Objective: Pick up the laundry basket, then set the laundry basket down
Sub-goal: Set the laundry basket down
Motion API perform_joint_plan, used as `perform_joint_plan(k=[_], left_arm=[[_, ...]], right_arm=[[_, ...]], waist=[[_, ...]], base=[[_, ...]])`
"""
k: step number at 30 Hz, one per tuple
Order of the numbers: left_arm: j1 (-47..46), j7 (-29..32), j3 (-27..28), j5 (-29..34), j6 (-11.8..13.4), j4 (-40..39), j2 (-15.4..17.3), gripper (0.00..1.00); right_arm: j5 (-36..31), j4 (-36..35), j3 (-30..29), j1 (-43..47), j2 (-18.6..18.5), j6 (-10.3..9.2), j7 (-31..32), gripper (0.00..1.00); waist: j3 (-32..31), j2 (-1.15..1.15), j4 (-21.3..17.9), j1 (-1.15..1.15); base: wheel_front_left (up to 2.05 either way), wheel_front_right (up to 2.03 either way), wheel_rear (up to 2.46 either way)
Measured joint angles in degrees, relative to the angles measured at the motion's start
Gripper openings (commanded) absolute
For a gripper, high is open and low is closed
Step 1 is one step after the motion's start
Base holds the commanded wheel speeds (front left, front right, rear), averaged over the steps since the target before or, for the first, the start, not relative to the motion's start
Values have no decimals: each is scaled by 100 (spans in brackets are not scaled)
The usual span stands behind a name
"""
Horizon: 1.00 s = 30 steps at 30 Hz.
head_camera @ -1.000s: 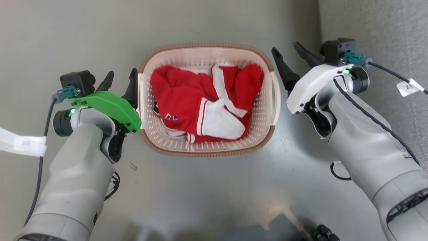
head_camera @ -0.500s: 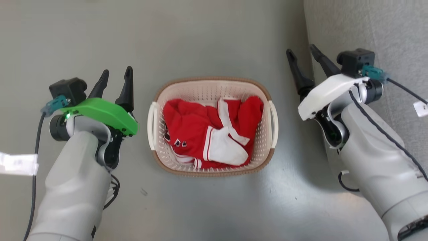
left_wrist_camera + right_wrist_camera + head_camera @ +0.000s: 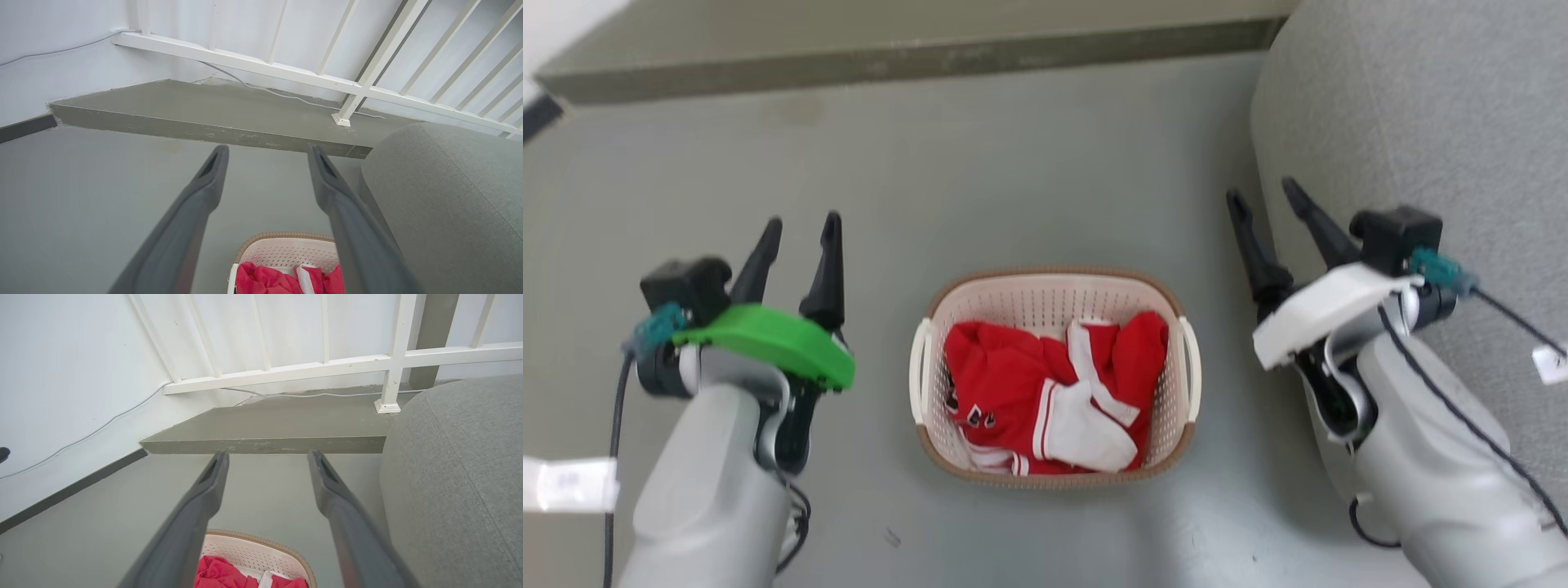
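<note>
Jaws apart and empty, my left gripper [image 3: 802,220] and right gripper [image 3: 1263,192] flank the laundry basket [image 3: 1045,304]; I'd move both evenly, clear of its handles [image 3: 1191,367].

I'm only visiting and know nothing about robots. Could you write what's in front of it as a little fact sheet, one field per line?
Basket: laundry basket stands on the grey floor, between the two arms, held by neither.
Contents: crumpled red and white garment.
Left arm: left gripper open, empty, clear of the basket's left side.
Right arm: right gripper open, empty, clear of the basket's right side.
Nearby: grey upholstered seat beside the right arm.
</note>
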Motion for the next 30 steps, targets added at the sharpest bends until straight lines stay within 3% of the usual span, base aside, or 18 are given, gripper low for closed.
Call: perform_joint_plan(k=[7,15,20,30], left_arm=[[623,0,419,99,91,-456,-35,100],[1063,0,534,463,169,-1026,-122,100],[1341,0,655,723,265,-1299,-127,100],[1745,0,708,898,266,-1656,-221,100]], right_arm=[[-310,-422,-134,592,12,-114,0,100],[-545,-834,-345,1034,-24,-240,0,100],[-646,-1063,-503,1235,-44,-353,0,100],[-824,-1363,-594,1562,-16,-364,0,100]], waist=[[-511,0,2,0],[-949,0,3,0],[-1077,0,16,0],[-1174,0,4,0]], base=[[0,0,0],[0,0,0],[0,0,0],[0,0,0]])
